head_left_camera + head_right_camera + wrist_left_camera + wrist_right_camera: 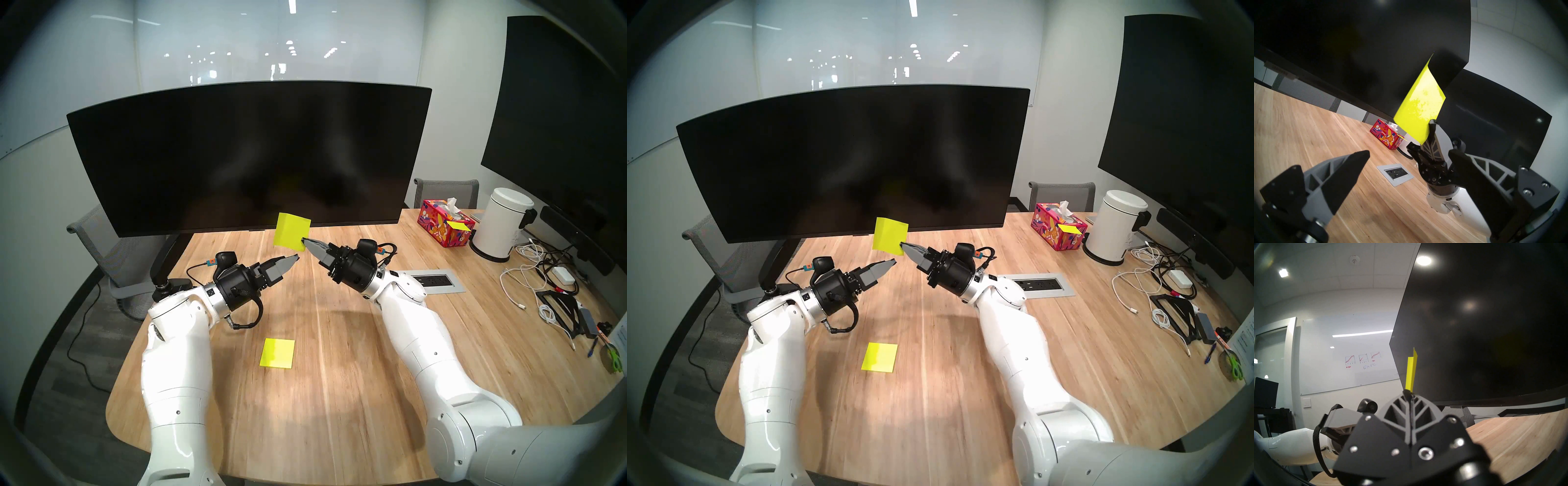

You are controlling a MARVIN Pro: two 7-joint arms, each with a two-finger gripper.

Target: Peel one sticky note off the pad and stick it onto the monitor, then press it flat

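Wide curved black monitor (251,152) on a black arm stand: stand base hidden behind the left arm, screen dark, its far ends cut off in both wrist views. Whether the single thin bright yellow-green sticky note (291,230) touches the screen cannot be told; in the head views it overlaps the lower bezel, in the left wrist view it stands in front of the glass. Note: square sheet, raised off the table, upper edge bent along a crease, one lower corner pinched in the right gripper (304,241), whose jaws are closed tight on the paper; seen edge-on as a narrow strip in the right wrist view (1411,373). Left gripper (294,258): jaws spread wide, holding nothing, just below and beside the note, tips pointing toward the right gripper. Square bright yellow pad (277,353): flat on the light wooden table (339,390), well below and nearer the robot than both grippers, near the left forearm. Floral red tissue box (444,226): far beyond the right gripper, a small yellow slip on its near edge.
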